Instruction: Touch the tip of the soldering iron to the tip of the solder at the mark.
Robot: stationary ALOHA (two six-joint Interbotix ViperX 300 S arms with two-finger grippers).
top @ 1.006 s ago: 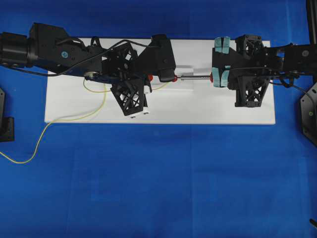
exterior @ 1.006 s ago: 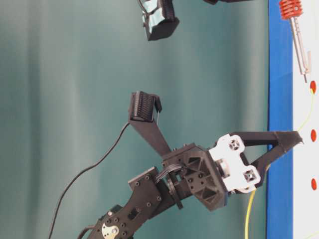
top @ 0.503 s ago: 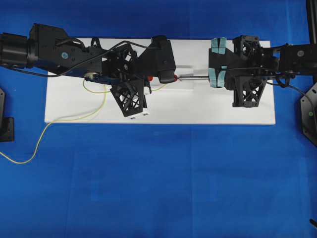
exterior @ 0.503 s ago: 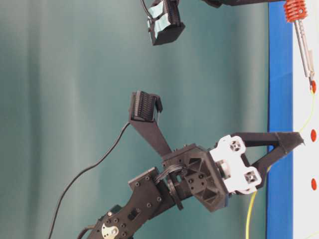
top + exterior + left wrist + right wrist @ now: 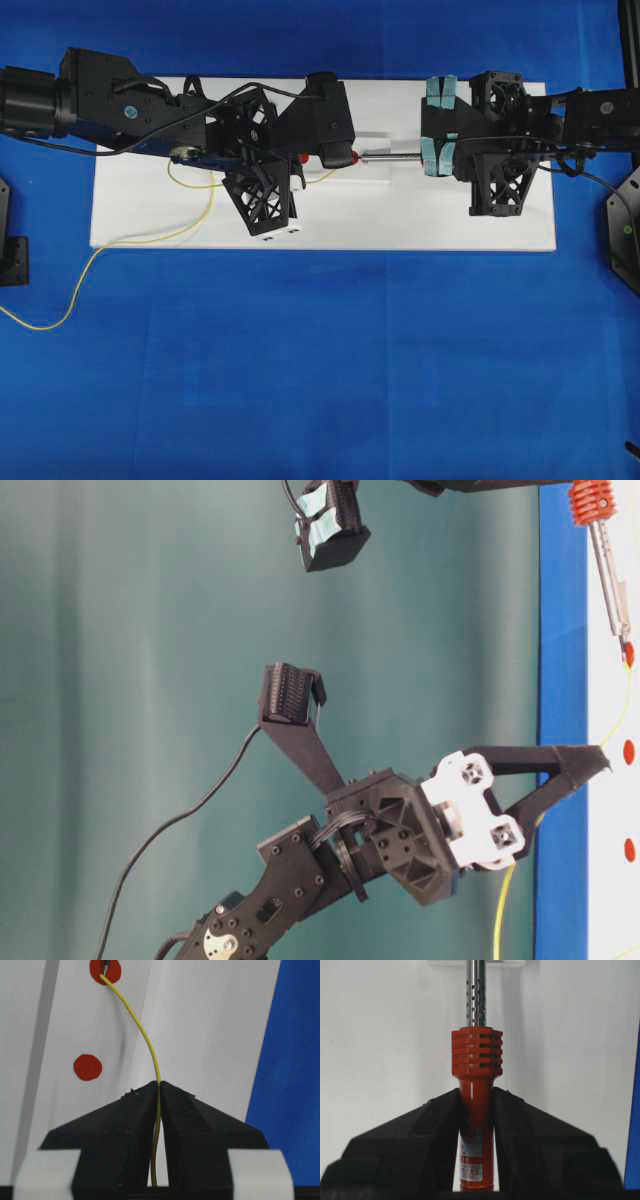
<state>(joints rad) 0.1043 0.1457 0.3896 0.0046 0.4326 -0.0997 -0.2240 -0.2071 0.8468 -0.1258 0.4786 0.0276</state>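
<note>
Left wrist view shows the left end effector (image 5: pixel 159 1091) clenched on the solder (image 5: pixel 145 1035), pinched a little way back so the free end arches forward onto the far red mark (image 5: pixel 105 970) — there a dark point meets its tip. Across the white board (image 5: pixel 400 215) lying on the blue counter (image 5: pixel 320 370), the right end effector (image 5: pixel 476 1097) grasps the soldering iron (image 5: pixel 476 1095) by its red handle, leaving the perforated shaft free — it is aimed toward the board's middle. Contact looks made, I'd judge.
</note>
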